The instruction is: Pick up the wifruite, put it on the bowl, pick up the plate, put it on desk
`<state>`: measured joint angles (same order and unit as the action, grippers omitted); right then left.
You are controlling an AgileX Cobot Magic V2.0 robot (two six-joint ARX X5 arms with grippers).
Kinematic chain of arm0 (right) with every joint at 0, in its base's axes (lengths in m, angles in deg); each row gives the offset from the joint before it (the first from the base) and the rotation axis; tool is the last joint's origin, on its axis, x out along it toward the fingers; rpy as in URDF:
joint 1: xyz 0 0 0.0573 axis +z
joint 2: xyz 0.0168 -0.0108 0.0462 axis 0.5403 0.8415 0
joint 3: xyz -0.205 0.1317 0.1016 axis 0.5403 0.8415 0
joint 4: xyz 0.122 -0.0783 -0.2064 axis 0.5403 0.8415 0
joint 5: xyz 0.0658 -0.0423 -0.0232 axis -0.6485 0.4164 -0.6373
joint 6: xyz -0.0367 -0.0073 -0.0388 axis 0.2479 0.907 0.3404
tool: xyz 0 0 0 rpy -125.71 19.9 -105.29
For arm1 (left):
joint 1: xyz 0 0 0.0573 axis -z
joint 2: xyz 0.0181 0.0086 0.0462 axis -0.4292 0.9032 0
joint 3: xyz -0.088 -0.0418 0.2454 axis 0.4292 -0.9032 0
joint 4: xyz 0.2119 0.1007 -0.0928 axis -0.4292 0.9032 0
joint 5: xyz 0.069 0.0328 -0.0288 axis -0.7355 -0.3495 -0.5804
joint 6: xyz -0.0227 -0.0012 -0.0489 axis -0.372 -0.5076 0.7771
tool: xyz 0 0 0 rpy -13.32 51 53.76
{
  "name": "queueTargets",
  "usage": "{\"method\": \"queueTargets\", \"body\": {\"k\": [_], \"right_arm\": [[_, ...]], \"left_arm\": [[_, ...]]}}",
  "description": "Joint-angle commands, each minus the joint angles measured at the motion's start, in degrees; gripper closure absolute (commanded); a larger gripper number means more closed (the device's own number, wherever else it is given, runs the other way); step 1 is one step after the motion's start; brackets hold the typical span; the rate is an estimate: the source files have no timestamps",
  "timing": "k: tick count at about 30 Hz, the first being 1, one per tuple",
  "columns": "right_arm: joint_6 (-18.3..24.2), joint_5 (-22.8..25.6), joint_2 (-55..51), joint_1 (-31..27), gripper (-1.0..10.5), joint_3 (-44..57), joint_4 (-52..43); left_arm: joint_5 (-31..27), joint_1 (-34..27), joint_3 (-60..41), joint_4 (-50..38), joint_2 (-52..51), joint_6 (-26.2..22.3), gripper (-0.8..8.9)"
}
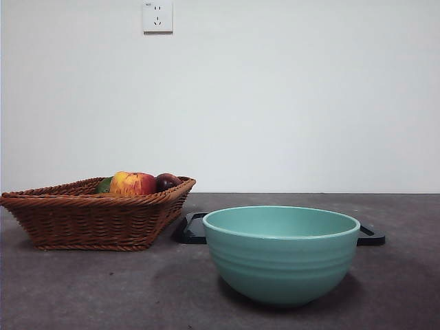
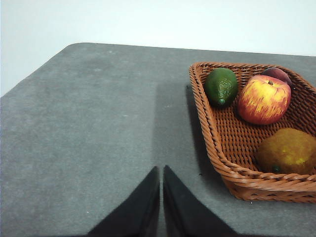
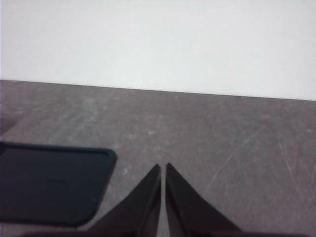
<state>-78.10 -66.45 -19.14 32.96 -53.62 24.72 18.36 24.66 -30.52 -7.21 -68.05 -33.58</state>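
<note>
The wifruite (image 2: pixel 286 150), brown and fuzzy, lies in a corner of the wicker basket (image 2: pixel 222 148); in the front view the basket wall hides it. The mint-teal bowl (image 1: pixel 280 258) stands empty-looking on the desk (image 1: pixel 103 289), right of the basket (image 1: pixel 89 220). Behind the bowl lies a dark flat plate (image 1: pixel 194 230), its corner also seen in the right wrist view (image 3: pixel 49 182). My left gripper (image 2: pixel 161 170) hangs shut over bare desk beside the basket. Near the plate's corner, over the desk, my right gripper (image 3: pixel 163 168) is shut as well. Neither shows in the front view.
In the basket also lie a red-yellow apple (image 2: pixel 264 98), a green avocado (image 2: pixel 221 86) and a dark purple fruit (image 2: pixel 277 74). A white wall with a socket (image 1: pixel 157 16) backs the desk. The desk's rounded far corner (image 2: pixel 74 47) shows in the left wrist view.
</note>
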Motion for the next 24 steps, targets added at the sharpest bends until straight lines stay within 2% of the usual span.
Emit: {"method": "queueTargets", "body": {"k": [1, 10, 15, 24], "right_arm": [[-0.28, 1.44, -1.27, -0.13, 9.4, 1.86, -0.90], [-3.39, 1.88, -3.28, -1.20, 9.4, 6.97, -0.33], [-3.28, 3.52, -3.28, -2.21, 9.4, 6.95, 3.85], [-3.30, 2.62, -3.28, -3.41, 9.4, 6.95, 3.67]], "left_arm": [[-0.13, -0.13, -0.81, 0.07, -0.13, 0.33, 8.03], [-0.13, -0.13, -0.81, 0.04, -0.11, 0.35, 8.03], [-0.13, -0.13, -0.81, 0.07, -0.13, 0.33, 8.03], [-0.13, -0.13, -0.81, 0.07, -0.11, 0.35, 8.03]]}}
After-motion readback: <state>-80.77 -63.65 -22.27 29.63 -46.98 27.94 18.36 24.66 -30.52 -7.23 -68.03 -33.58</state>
